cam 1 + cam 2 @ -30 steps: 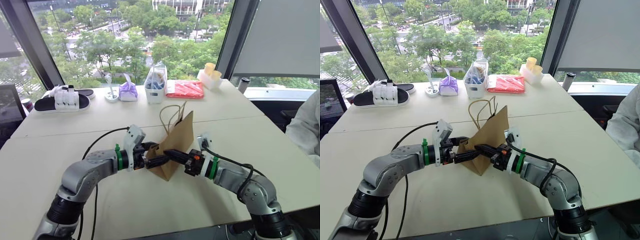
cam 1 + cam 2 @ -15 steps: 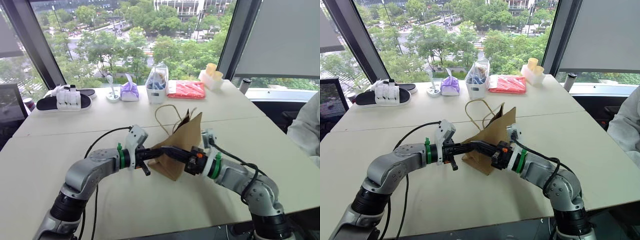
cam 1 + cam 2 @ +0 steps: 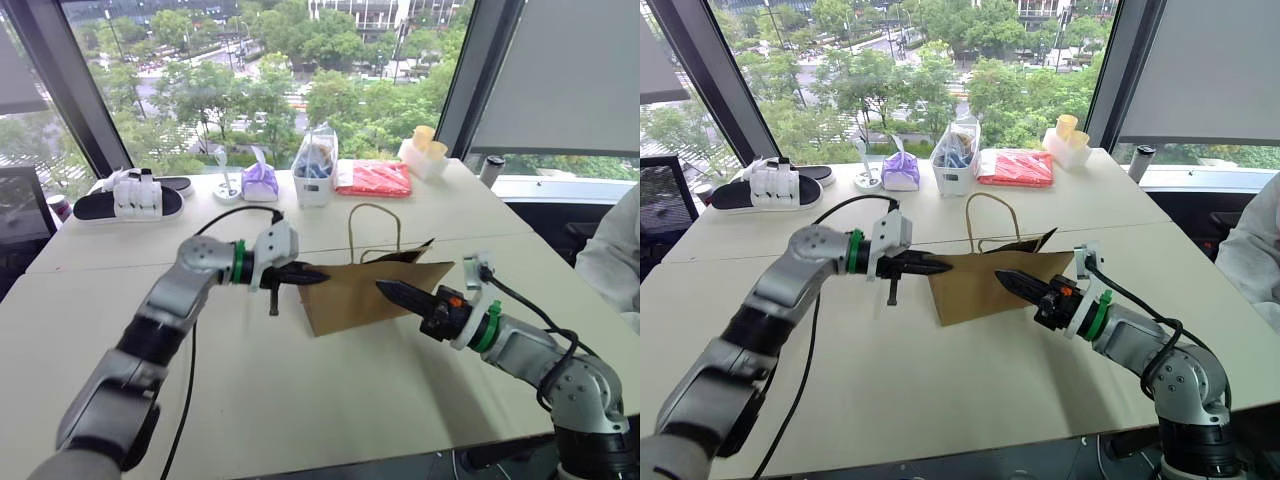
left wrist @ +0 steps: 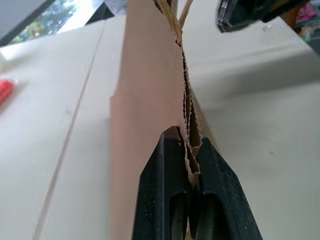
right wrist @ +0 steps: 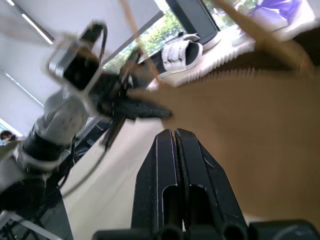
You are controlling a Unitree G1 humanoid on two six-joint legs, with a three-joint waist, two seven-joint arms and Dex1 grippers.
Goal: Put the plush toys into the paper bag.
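The brown paper bag (image 3: 360, 292) stands upright mid-table with its loop handle (image 3: 372, 228) raised. My left gripper (image 3: 314, 273) reaches in from the left and is shut on the bag's serrated top edge (image 4: 189, 125) at its left corner. The black fingers (image 4: 162, 175) pinch the paper between them. My right gripper (image 3: 386, 289) is shut and holds nothing, its tip pointing at the bag's front face (image 5: 250, 135) from the right. The plush toys are out of view.
Along the far edge by the window lie a black slipper with white straps (image 3: 130, 200), a purple pouch (image 3: 259, 183), a clear plastic bag of items (image 3: 312, 165), a red packet (image 3: 371, 178) and yellow cups (image 3: 424, 145). A person's sleeve (image 3: 612, 250) shows at the right.
My left gripper has shut on the bag's top edge. The bag has gone from leaning to upright. My right gripper has drawn back to the right, off the bag.
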